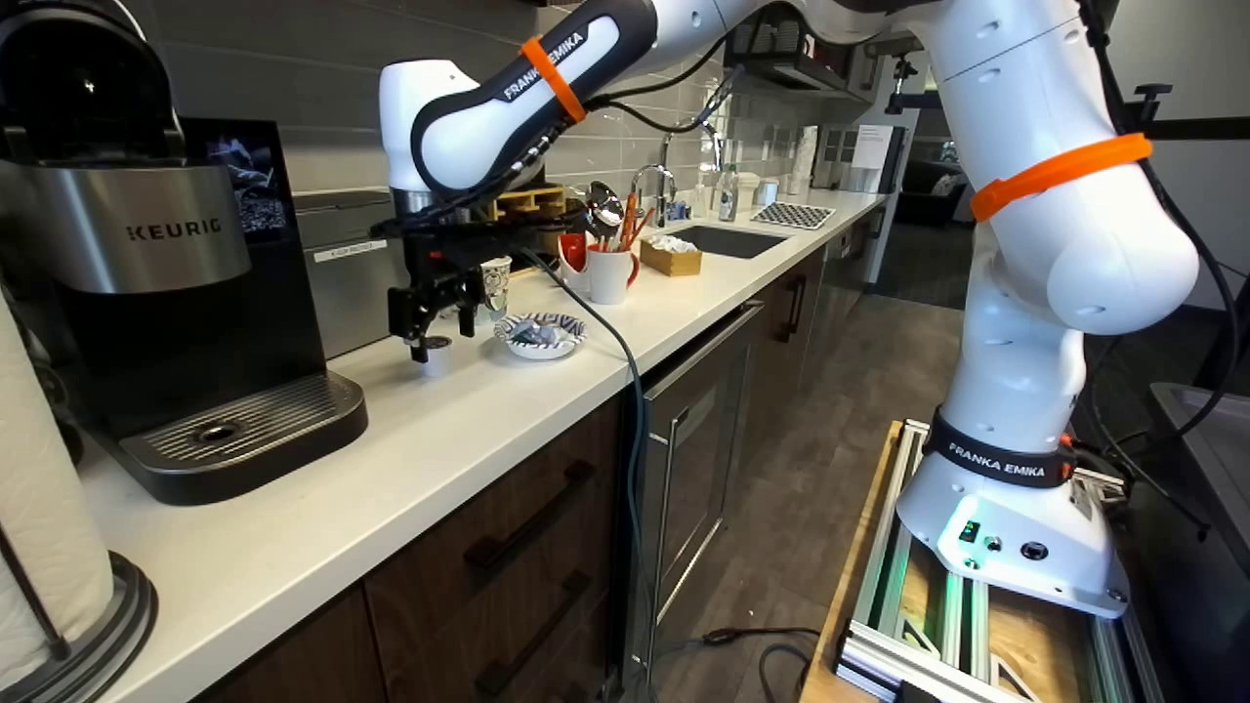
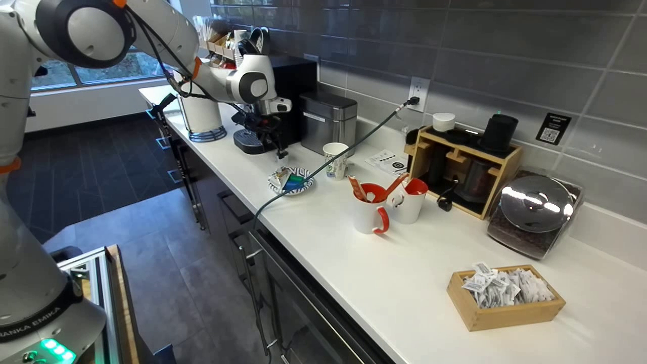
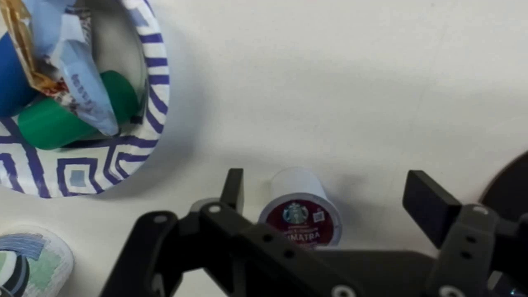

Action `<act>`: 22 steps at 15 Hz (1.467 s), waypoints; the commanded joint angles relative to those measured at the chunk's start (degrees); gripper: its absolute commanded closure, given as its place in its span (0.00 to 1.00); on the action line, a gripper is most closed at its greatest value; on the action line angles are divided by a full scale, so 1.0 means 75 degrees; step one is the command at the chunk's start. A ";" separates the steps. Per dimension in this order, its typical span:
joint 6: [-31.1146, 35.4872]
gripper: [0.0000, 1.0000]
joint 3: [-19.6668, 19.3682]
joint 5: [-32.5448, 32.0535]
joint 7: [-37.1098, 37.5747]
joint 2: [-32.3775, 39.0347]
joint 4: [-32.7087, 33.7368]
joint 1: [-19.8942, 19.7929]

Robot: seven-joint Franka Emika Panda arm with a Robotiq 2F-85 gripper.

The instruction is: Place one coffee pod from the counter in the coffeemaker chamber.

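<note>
Noted 1 Starbucks coffee pod (image 3: 300, 206) on the white bench (image 3: 313, 107), standing upright with lid uppermost. Shows a smooth, whitish, cup-shaped body, tapering down from a wider pale rim. Carries a dark red lid printed with a round siren emblem, a small pale square mark and white lettering, legible in part as "MATRA". Partly hidden at the lid's lower edge by the hand (image 3: 332, 196) in the wrist view. Found the hand with fingers spread well apart, 1 to each side of the pod, with strips of bench visible between pod and fingers. Observed the pod at the lower end of the hand in both exterior views. Recorded the pod near a purple-patterned plate (image 3: 159, 78) holding wrapped packets (image 3: 80, 78), and near the drip tray (image 1: 293, 415) of the Keurig coffeemaker (image 1: 186, 312).
</note>
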 commanded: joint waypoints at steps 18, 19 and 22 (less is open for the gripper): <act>0.0917 0.31 -0.0510 -0.0139 0.0169 0.0280 0.0107 0.0237; 0.0858 0.32 -0.0523 -0.0179 0.0157 0.0256 0.0089 0.0254; 0.0853 0.57 -0.0551 -0.0221 0.0152 0.0155 0.0015 0.0276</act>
